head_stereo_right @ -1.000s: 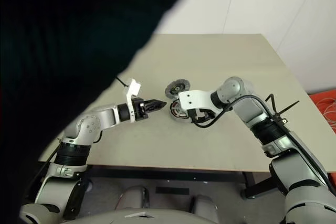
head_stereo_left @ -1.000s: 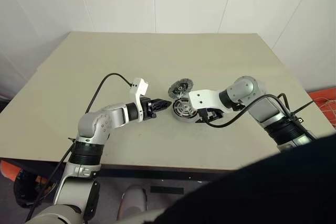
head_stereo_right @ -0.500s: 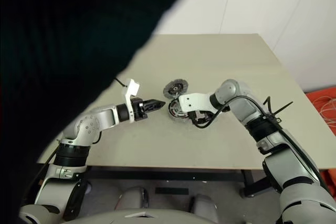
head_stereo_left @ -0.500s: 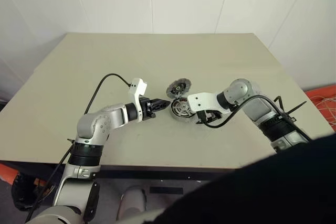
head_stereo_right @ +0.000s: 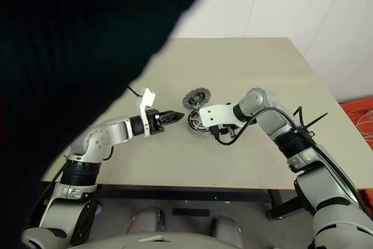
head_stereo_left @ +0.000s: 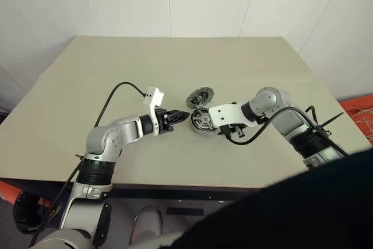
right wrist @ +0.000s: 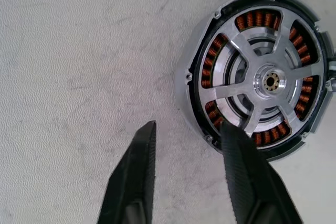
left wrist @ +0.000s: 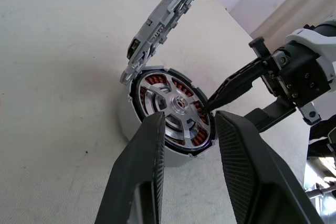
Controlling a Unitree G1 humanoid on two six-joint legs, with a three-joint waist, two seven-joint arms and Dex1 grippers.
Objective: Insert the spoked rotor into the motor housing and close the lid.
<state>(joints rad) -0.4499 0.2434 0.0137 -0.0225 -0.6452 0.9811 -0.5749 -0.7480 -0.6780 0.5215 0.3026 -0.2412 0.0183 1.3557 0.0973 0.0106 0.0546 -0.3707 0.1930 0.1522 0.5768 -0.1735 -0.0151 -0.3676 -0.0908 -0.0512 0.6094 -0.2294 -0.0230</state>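
Note:
The motor housing (head_stereo_left: 202, 121) lies flat on the table, copper windings showing around its ring (right wrist: 210, 61). Inside it sits the spoked rotor (right wrist: 270, 82), silver spokes around a small brass hub. The lid (head_stereo_left: 200, 95), a grey round disc, stands tilted up at the housing's far rim (left wrist: 168, 19). My left gripper (head_stereo_left: 186, 115) is open and empty, its fingertips at the housing's left side (left wrist: 186, 116). On the opposite side, my right gripper (right wrist: 186, 129) points down at the housing's right rim, open by a narrow gap with nothing between its fingers; one finger (right wrist: 239, 150) touches the rim.
The beige table (head_stereo_left: 245, 62) has bare surface all around the motor, and its front edge runs close below both arms. A black cable (head_stereo_left: 116, 88) loops over the left forearm. An orange object with cables (head_stereo_left: 361, 112) lies on the floor past the table's right edge.
The head view shifted slightly early on. The left arm, the housing and the raised lid keep their places, but the right gripper has shifted and turned slightly.

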